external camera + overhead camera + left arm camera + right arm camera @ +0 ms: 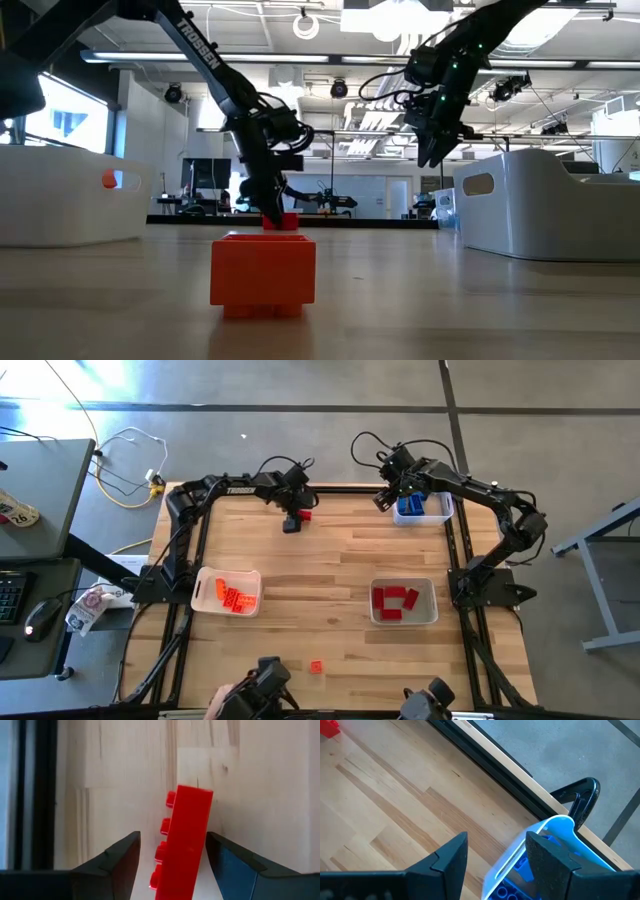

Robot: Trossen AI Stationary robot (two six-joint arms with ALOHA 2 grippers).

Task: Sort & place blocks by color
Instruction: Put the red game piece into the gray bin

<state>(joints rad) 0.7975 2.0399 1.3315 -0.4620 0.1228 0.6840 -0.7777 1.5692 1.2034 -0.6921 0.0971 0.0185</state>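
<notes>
A red block [186, 835] lies on its side on the wood near the table's far edge, studs sideways; it also shows in the high view [304, 514]. My left gripper [172, 837] is open and low over the table, one finger on each side of the block. My right gripper [383, 500] is open and empty, hovering by the near-left corner of the blue tray [555, 822], which holds blue blocks [520, 867]. A single orange block [316, 666] rests on the table near the near edge, large in the low view [263, 272]. My left gripper comes at the red block from above, fingers pointing down and lying across its length. The finger [225, 862] on the block's smooth side [200, 830] stands right against it; I cannot tell whether it touches. The finger on the stud side stands apart. The block lies on the table.
A white tray [205, 575] with orange blocks sits at the table's left, and a white tray [433, 590] with red blocks at the right. The black frame rail [485, 765] runs along the far edge. Bare wood lies between the trays.
</notes>
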